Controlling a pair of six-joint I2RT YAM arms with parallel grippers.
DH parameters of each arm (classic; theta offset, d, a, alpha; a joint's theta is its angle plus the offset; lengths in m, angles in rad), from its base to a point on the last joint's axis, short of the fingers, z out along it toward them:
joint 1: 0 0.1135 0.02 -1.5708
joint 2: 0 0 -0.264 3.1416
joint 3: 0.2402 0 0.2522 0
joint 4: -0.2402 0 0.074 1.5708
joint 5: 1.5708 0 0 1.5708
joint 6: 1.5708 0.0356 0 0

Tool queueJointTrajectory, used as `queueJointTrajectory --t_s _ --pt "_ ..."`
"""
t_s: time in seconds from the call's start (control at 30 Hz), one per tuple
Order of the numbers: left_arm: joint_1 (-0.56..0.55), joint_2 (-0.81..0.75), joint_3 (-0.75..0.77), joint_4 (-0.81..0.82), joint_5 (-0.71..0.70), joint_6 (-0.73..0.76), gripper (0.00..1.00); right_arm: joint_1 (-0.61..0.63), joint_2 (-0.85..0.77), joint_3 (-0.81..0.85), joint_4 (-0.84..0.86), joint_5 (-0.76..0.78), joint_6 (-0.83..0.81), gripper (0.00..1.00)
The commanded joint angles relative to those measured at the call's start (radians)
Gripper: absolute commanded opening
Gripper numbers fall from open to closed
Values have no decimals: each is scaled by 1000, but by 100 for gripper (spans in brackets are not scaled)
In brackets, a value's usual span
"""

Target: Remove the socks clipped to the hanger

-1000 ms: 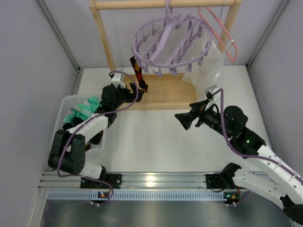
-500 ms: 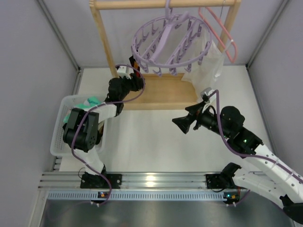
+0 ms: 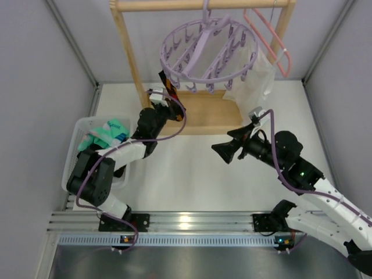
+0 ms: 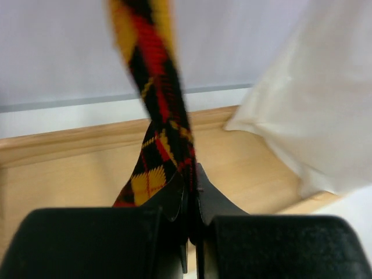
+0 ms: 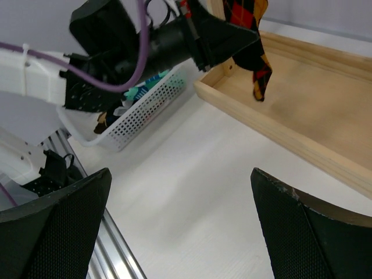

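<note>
The argyle sock (image 3: 167, 84) is hanging from a clip at the left rim of the hanger (image 3: 204, 26). The left gripper (image 4: 191, 186) is clamping the sock's lower part between closed fingers, with the loose end dangling over the wooden rack base (image 4: 70, 157). The right gripper (image 3: 220, 150) is hovering well apart to the right, fingers spread wide and gripping nothing.

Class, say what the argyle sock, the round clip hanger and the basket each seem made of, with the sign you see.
Argyle sock: knitted fabric, matte; it hangs limp and creases. Round clip hanger: likely moulded plastic, smooth, uniform lavender. Basket: probably plastic, white, regular grid of holes.
</note>
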Motion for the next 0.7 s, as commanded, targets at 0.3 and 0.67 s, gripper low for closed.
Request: queueJointTrajectory --t_s 0.3,0.67 --pt "-535 -183 -55 -27 -617 329 0 -12 -197 71 -36 139 50 99" --pt "-819 33 129 -25 -935 653 0 -12 -88 356 -217 266 -18 99"
